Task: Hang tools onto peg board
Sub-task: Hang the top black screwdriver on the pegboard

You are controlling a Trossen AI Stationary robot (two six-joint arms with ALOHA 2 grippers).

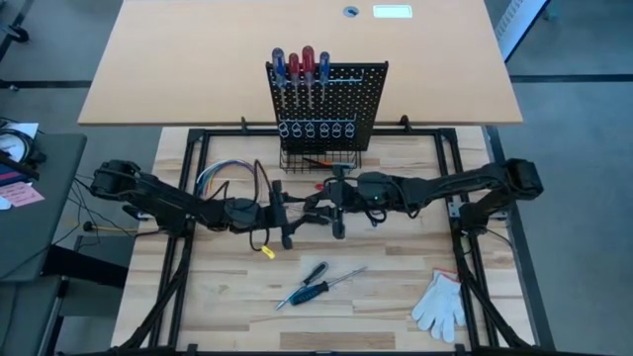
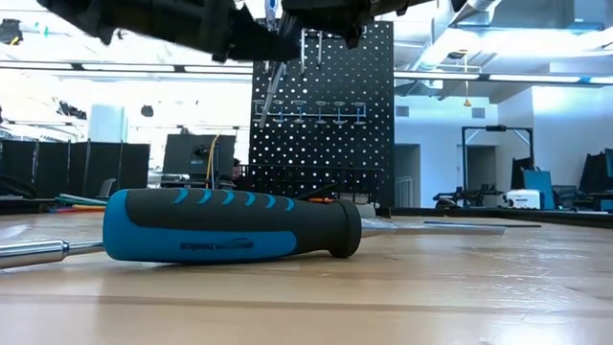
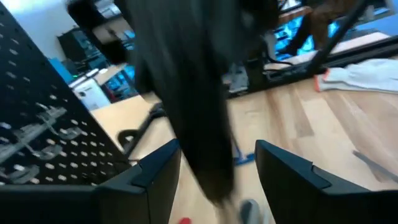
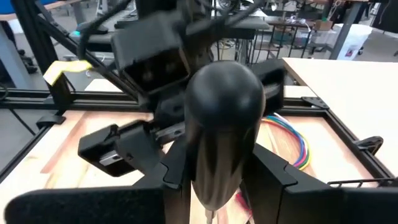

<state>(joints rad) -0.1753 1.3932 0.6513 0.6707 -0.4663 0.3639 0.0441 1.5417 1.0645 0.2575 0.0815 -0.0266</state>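
Tabletop (image 1: 396, 297) carries peg board (image 1: 341, 94) at its rear; right gripper (image 4: 214, 186) fingers pinch a black screwdriver (image 4: 221, 124) before it; left gripper (image 3: 214, 180), fingers spread, straddles the handle; a mistimed handover could drop it.

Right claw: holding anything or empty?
Holding. In the right wrist view the right claw is shut on a black-handled tool, its fingers against the handle's sides.

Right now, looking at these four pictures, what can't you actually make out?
- Wire basket contents: high view, too small.
- Tip of the screwdriver beside the blue one: low view, cut off by the picture's edge.
- Left gripper: its wrist view shows only a blurred dark shape between the fingers.
- Black handle in the right gripper: shaft hidden below.
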